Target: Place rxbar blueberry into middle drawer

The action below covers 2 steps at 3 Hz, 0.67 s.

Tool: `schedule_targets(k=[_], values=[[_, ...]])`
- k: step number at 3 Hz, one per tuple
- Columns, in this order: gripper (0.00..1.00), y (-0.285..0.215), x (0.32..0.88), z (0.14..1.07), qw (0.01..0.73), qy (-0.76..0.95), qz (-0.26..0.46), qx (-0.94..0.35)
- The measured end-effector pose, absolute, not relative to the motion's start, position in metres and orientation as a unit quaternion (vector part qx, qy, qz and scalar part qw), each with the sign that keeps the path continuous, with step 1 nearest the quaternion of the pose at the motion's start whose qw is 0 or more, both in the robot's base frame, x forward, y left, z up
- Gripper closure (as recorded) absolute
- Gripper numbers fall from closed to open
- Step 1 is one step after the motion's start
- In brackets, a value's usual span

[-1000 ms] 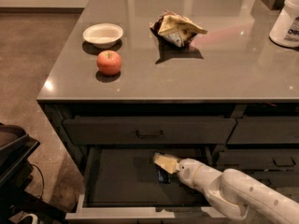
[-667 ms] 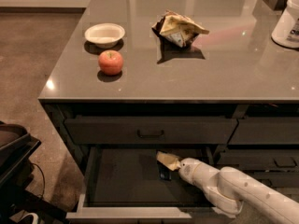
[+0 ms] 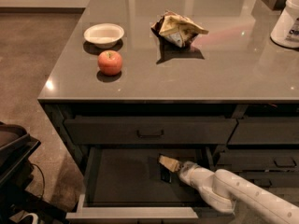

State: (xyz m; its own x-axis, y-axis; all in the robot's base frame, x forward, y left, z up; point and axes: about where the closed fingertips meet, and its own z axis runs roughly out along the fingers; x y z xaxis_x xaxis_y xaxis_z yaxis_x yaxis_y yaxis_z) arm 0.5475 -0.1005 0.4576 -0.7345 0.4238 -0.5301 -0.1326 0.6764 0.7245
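The middle drawer [image 3: 93, 171] is pulled open below the counter, with a dark floor and a pale front rim. My gripper [image 3: 168, 164] reaches into it from the lower right on a white arm, over the middle-right of the drawer floor. A small dark flat shape [image 3: 165, 174] sits right under the gripper tip. It may be the rxbar blueberry. I cannot tell whether it is held or lying on the floor.
On the grey countertop [image 3: 233, 73] are a red apple [image 3: 110, 62], a white bowl [image 3: 103, 33], a tan-and-brown snack bag [image 3: 179, 29] and a white container [image 3: 287, 20] at the far right. A closed drawer front [image 3: 149, 130] with a handle is above the open drawer. Dark equipment [image 3: 14, 162] stands at the lower left.
The gripper has moved lower inside the drawer, shifting slightly sideways. The countertop objects have not moved.
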Motion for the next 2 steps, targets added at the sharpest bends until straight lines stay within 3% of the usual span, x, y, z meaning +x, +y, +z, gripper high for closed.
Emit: schedule_targets(k=[2], values=[[0.58,-0.1051,0.5501,0.4385,0.344,0.853,0.376,0.112]])
